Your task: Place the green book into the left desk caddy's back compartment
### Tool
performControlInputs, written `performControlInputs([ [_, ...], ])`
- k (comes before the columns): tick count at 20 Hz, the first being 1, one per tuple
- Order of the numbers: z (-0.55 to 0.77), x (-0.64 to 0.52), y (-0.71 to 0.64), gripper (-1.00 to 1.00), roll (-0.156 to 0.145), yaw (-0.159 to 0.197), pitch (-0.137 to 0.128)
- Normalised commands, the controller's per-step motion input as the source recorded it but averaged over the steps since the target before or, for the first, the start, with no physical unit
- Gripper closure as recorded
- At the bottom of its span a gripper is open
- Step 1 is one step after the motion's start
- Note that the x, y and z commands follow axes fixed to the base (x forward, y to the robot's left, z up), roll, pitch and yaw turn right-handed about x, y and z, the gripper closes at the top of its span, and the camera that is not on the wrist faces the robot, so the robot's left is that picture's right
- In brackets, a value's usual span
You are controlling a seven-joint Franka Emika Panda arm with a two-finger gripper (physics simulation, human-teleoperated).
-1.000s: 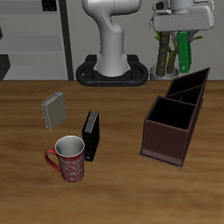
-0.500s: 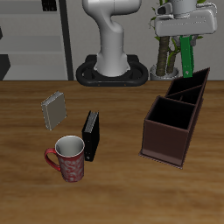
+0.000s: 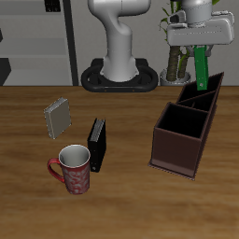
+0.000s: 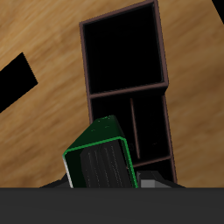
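Observation:
My gripper is shut on the green book, which hangs upright above the far end of the left desk caddy. The book's lower end is just above the back compartment, the narrower partitioned section behind the large square section. In the wrist view the green book points down over the back compartment, with the large square section beyond it. The fingertips show on either side of the book.
A black book stands beside a red patterned mug nearer the front edge. A grey book leans farther back. The robot base and a plant stand at the table's back.
The gripper has carried the green book lower and slightly sideways; it now hangs over the back compartment.

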Motion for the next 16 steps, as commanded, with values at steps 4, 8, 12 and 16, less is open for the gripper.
performControlInputs([
  [4, -0.19, 0.19, 0.0, 1.0, -0.01, 0.008, 0.025],
  [8, -0.18, 0.12, 0.05, 1.0, -0.008, 0.014, 0.017],
  [12, -0.11, 0.07, 0.02, 1.0, 0.009, 0.0, 0.013],
  [16, -0.21, 0.07, 0.06, 1.0, -0.001, 0.012, 0.024],
])
